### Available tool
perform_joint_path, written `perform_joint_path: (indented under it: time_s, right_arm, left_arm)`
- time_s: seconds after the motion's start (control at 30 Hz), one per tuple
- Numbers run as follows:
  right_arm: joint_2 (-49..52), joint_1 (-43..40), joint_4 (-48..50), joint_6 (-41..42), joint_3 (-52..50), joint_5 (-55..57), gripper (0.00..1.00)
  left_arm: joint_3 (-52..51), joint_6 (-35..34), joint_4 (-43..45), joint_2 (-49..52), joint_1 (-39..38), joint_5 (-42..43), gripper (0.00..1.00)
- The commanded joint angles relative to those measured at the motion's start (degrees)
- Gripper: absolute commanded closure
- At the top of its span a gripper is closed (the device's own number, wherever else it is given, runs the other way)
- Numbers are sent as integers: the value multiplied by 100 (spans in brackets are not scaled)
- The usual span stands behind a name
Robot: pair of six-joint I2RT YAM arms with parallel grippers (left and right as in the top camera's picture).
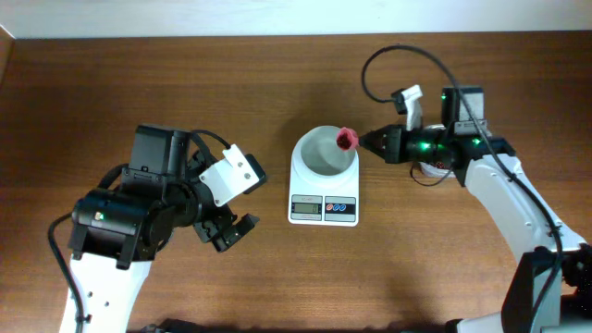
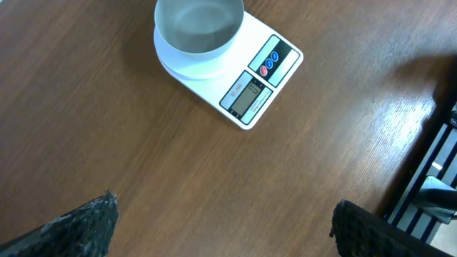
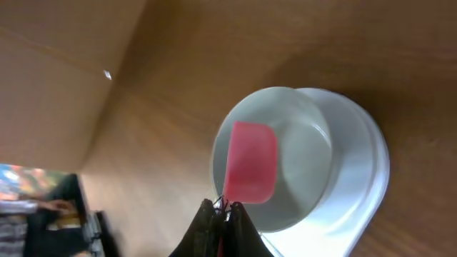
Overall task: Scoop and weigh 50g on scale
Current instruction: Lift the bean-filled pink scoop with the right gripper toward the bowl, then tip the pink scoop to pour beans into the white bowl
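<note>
The step in hand looked to be tipping the scoop into the bowl of the scale. To do it well, the wrist would best roll slowly with the scoop's mouth inside the rim, so nothing fell on the tabletop. The scoop should not touch the bowl's wall, since any press would falsify the reading. The pour should come in small amounts, with pauses for the display to settle.

The right fingers were clamped together on the scoop's handle, reaching in from 3 o'clock of the bowl, with the scoop over the rim at about 2 o'clock. Whether it carried anything could not be told. The left fingers stood wide apart, holding nothing, at 8 o'clock of the scale and well apart from it.

The scale sat near the middle of the tabletop. It had a small white body and a round white bowl on top, seemingly empty. A grey display lay at its 6 o'clock edge, with blue and red round buttons just beside it at 3 o'clock. The display read 0.
</note>
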Motion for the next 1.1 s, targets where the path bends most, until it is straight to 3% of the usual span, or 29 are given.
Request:
perform_joint_path:
  time_s: [0.0,0.13,0.2,0.33,0.6,0.7,0.83,1.0,1.07]
  right_arm:
    - [20,291,48,-748,81,791,95]
    - [20,560,160,-1419,81,1650,95]
    - [22,654,271,-1419,81,1641,95]
    - [22,822,297,-2406,81,1644,95]
    - [22,914,365,-2474,81,1978,96]
    - [22,988,358,-2382,81,1014,96]
    - [22,979,369,-2487,81,1543,96]
    - [20,970,319,-2144,81,887,96]
    - [22,951,323,-2146,81,1270,96]
  left_arm:
    - [-42,111,7,-24,35,98,1]
    - [-44,111,7,-24,35,98,1]
    - [-42,111,7,-24,35,98,1]
    - [-42,111,7,-24,35,98,1]
    - [-44,111,7,-24,35,98,1]
    - [-42,111,7,-24,35,98,1]
    - [-42,111,7,-24,35,98,1]
    - [-44,111,7,-24,35,101,1]
    - [-42,111,7,-24,35,98,1]
